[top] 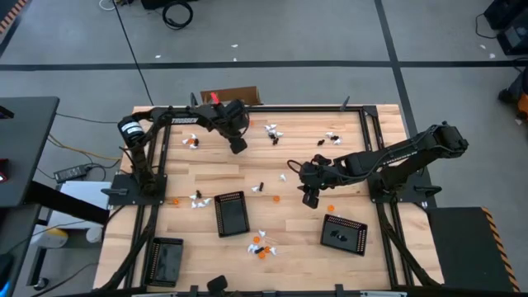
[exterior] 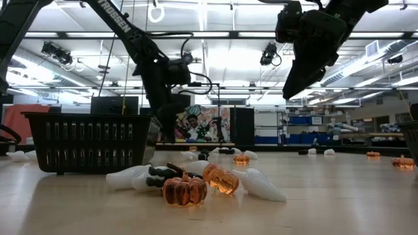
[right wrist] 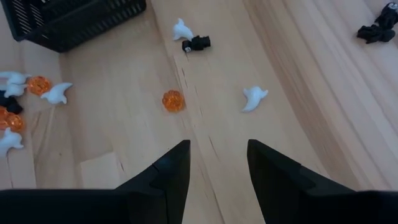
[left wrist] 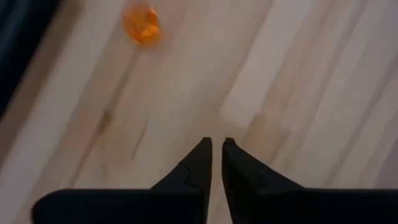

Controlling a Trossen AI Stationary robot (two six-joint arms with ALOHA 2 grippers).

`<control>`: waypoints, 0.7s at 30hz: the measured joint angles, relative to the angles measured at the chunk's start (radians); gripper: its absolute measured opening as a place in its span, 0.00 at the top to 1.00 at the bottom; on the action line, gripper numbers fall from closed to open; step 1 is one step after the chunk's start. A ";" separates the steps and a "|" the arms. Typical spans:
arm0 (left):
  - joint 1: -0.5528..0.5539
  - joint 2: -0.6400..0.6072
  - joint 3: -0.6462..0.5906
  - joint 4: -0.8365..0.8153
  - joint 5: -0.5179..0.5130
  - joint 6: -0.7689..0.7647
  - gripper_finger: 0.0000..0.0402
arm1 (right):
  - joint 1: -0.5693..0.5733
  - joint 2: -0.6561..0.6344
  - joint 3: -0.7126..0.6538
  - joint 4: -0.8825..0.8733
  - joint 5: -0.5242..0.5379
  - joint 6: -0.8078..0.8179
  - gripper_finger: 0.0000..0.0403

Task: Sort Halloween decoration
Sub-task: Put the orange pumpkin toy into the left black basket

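Three black trays (top: 232, 214), two arms (top: 396, 155)

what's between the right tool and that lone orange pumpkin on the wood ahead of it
Nothing visible. The right tool is open above bare table, and the orange pumpkin lies in the open just ahead. A white ghost sits off to one side, apart from it.

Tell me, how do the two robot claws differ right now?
The left gripper has its fingers nearly touching, while the right gripper holds its fingers wide apart. The left gripper hangs over the table's far side, with one orange pumpkin ahead; the right gripper is nearer the middle, facing an orange pumpkin and white ghost. Both are empty.
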 joint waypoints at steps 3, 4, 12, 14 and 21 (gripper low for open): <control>-0.001 -0.001 0.001 0.077 -0.005 -0.026 0.83 | 0.000 0.000 0.000 0.005 0.000 -0.002 0.59; -0.001 -0.001 0.001 0.108 -0.013 -0.044 0.81 | 0.000 0.000 0.000 0.007 0.000 -0.004 0.59; 0.001 0.005 0.007 0.235 -0.018 -0.070 0.55 | -0.001 0.000 0.000 0.027 0.000 -0.014 0.59; 0.005 0.029 0.035 0.207 -0.015 -0.079 0.51 | -0.001 0.000 0.000 0.038 0.000 -0.025 0.59; 0.008 0.127 0.159 0.108 -0.017 -0.071 0.48 | -0.003 0.000 0.000 0.070 0.013 -0.041 0.59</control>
